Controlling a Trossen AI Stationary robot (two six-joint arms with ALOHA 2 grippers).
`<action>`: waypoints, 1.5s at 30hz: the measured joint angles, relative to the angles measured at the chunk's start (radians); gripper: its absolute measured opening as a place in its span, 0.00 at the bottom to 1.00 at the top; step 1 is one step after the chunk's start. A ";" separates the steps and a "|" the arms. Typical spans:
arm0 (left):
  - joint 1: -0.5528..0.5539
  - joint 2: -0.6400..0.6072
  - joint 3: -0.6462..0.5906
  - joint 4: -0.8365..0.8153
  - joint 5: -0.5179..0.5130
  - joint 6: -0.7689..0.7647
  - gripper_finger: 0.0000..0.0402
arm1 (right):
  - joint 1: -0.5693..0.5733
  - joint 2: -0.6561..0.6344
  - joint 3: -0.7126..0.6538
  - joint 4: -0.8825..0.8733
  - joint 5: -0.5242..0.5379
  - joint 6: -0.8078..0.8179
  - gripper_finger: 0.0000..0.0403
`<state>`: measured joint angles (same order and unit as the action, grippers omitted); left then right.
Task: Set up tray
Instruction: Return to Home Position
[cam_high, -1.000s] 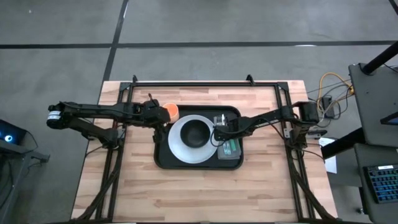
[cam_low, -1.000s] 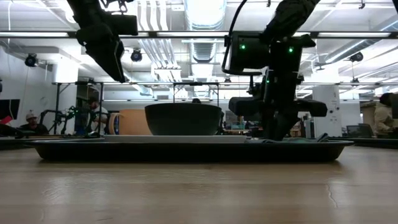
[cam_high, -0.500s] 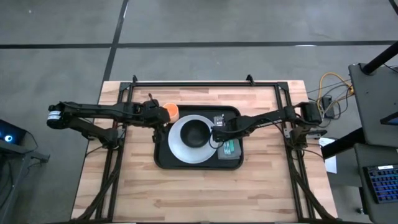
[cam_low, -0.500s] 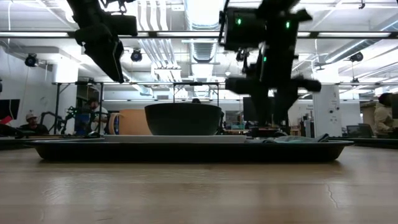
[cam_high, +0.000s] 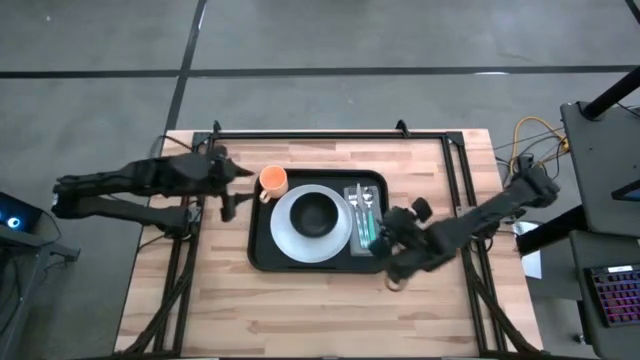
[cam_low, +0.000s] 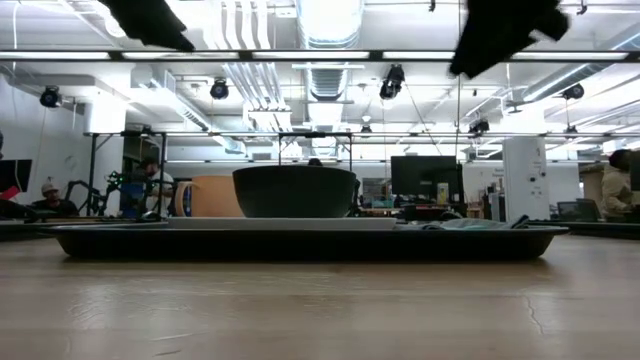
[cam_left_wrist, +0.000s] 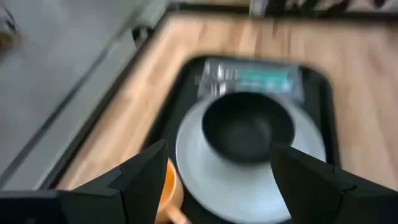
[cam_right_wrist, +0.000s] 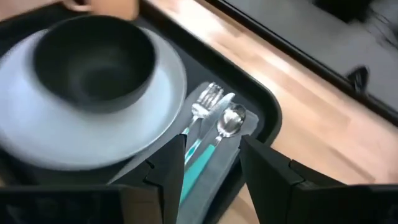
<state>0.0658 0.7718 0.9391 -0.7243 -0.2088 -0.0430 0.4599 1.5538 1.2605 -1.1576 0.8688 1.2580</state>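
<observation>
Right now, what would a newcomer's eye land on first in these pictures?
The black tray in the middle of the table, with a black bowl on a white plate. Teal-handled cutlery lies on a grey napkin right of the plate, and an orange cup stands in a left corner. Both hands hang open: left hand off the tray's left side, right hand by its right edge.

The table (cam_high: 300, 310) has a top of light wooden planks. Directly on it lies one black tray (cam_high: 256, 242), its long side running from 9 to 3 o'clock, at the middle and a little toward 12 o'clock. A black metal frame (cam_high: 310, 135) also sits on the table, with one bar along the 12 o'clock edge and struts at the 9 and 3 o'clock sides reaching toward 6 o'clock.
</observation>
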 joint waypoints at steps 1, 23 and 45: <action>0.000 -0.032 -0.005 0.015 0.000 0.000 0.65 | 0.028 -0.033 -0.017 0.000 0.004 -0.015 0.36; 0.000 -0.188 -0.051 0.011 0.315 -0.052 0.65 | 0.547 -0.705 -0.395 0.297 -0.022 -0.329 0.29; 0.000 -0.485 -0.495 0.614 0.395 -0.162 0.65 | 0.896 -1.094 -0.873 1.046 -0.053 -1.030 0.25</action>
<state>0.0663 0.2866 0.4438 -0.1103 0.1861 -0.2045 1.3556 0.4593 0.3874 -0.1111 0.8162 0.2277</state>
